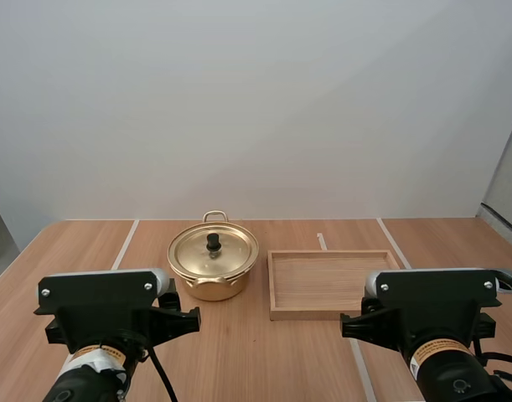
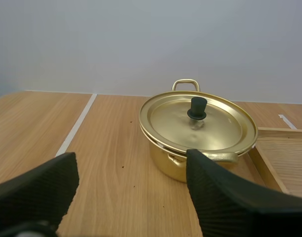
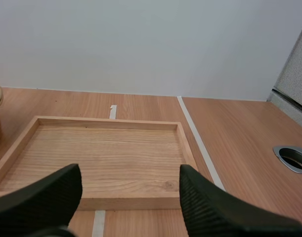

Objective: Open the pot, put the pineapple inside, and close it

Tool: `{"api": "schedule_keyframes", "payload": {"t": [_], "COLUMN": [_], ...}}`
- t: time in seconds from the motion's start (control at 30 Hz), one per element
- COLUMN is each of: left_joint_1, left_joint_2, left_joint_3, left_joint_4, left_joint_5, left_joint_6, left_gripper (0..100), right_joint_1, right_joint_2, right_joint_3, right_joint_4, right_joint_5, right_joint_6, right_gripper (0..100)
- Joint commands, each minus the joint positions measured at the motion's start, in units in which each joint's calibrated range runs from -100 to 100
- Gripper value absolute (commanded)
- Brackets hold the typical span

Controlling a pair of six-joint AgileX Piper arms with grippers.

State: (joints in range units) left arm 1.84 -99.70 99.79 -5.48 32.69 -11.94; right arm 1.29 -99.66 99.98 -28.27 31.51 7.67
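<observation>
A gold pot [image 1: 212, 280] stands on the wooden table left of centre, its lid [image 1: 226, 251] on, with a black knob [image 1: 213, 242] on top. In the left wrist view my left gripper [image 2: 131, 168] is open, fingers wide apart, just short of the pot [image 2: 165, 158] and level with its side; the lid [image 2: 220, 126] and its knob [image 2: 197, 107] lie beyond the fingertips. My right gripper [image 3: 130, 177] is open too, hovering at the near rim of a shallow wooden tray [image 3: 106, 153]. Nothing is between either pair of fingers.
The wooden tray [image 1: 331, 283] sits right beside the pot, with nothing in it. White tape lines run across the table. A round metal cable hole [image 3: 294, 158] is set into the table to the tray's right. A grey panel stands at the far right edge.
</observation>
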Motion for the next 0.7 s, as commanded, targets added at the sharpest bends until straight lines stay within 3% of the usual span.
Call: {"api": "schedule_keyframes", "payload": {"t": [0.0, 0.03, 0.1, 0.17, 0.2, 0.67], "left_joint_1": [0.08, 0.08, 0.08, 0.08, 0.08, 0.08], "left_joint_2": [-0.3, -0.3, -0.3, -0.3, -0.3, -0.3], "left_joint_3": [0.2, 0.2, 0.2, 0.2, 0.2, 0.2], "left_joint_4": [0.3, 0.3, 0.3, 0.3, 0.3, 0.3], "left_joint_5": [-1.7, -1.7, -1.7, -1.7, -1.7, -1.7], "left_joint_6": [-0.8, -0.8, -0.8, -0.8, -0.8, -1.1], "left_gripper": [100, 100, 100, 100, 100, 100], "right_joint_1": [0.2, 0.2, 0.3, 0.3, 0.3, 0.3], "right_joint_2": [-0.3, -0.3, -0.3, -0.3, -0.3, -0.3], "right_joint_3": [0.0, 0.0, 0.0, 0.0, 0.0, 0.0], "right_joint_4": [-0.7, -0.7, -0.1, 0.5, 0.9, 4.5], "right_joint_5": [-1.0, -1.0, -1.0, -0.5, -0.3, -0.3], "right_joint_6": [0.0, 0.0, 0.0, -0.1, -0.1, -0.2], "right_gripper": [89, 83, 60, 15, 0, 0]}}
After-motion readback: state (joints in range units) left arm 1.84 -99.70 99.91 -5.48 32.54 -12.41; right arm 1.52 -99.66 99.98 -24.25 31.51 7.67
